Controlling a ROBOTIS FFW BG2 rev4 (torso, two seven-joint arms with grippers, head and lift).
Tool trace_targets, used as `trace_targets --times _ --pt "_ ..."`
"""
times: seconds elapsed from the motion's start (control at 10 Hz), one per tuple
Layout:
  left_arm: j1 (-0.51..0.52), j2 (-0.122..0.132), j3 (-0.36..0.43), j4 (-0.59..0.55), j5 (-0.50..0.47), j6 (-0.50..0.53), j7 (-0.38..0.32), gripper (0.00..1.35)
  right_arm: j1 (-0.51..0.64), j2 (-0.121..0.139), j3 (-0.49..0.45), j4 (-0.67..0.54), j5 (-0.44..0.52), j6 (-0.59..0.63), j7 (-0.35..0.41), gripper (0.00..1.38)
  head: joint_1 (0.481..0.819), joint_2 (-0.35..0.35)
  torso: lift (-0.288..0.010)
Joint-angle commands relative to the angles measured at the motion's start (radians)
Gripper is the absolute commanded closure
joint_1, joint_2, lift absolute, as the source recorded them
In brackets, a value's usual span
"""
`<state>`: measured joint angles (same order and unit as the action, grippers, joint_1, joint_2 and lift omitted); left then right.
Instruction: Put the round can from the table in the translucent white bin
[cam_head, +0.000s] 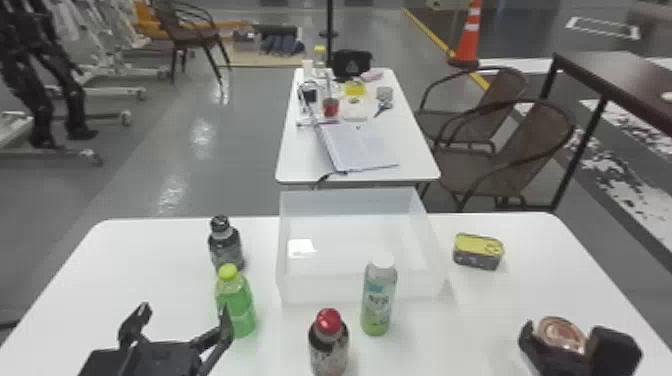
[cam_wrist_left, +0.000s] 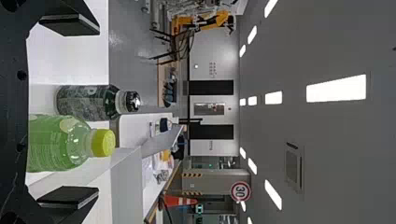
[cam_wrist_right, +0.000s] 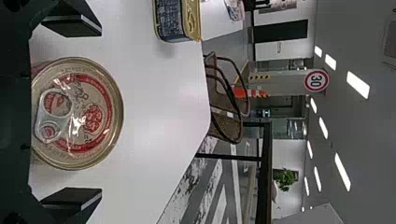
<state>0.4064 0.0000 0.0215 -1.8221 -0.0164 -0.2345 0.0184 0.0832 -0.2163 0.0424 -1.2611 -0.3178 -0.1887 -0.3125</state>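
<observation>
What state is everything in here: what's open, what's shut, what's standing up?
Round can: lid sealed, ring down, between the open right gripper's fingers
Right gripper: open
Left gripper: open
White bin: open-topped, without the round can
Dark bottle: capped, upright
Green bottle: capped, upright
Red-capped bottle: closed, upright
White-capped bottle: closed, upright
Yellow-topped tin: lid closed

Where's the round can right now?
In the head view, the round can is on the right side of the white table, between the open fingers of the right gripper, nearer the robot than the yellow-topped tin.
</observation>
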Motion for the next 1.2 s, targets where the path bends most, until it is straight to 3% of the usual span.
trace_targets --times 0.0,0.8,1.0,1.1 --pt "0.0 -0.003 0.002 0.003 0.001 -0.005 0.0 0.1 -0.005 -0.001 -0.001 0.019 -0.012 0.0 0.006 0.09 0.549 0.0 -0.1" --pt "0.0 -0.003 0.003 0.023 0.019 -0.022 0.0 0.1 -0.051 -0.023 -0.001 0.12 -0.037 -0.048 0.076 0.09 0.549 0.0 -0.1" --pt "0.0 -0.003 0.005 0.027 0.023 -0.023 0.0 0.1 -0.074 -0.021 -0.001 0.141 -0.023 -0.055 0.098 0.27 0.549 0.0 -0.1" --pt "0.0 -0.003 0.003 0.029 0.027 -0.025 0.0 0.1 -0.076 -0.02 0.001 0.147 -0.03 -0.054 0.108 0.3 0.549 0.0 -0.1"
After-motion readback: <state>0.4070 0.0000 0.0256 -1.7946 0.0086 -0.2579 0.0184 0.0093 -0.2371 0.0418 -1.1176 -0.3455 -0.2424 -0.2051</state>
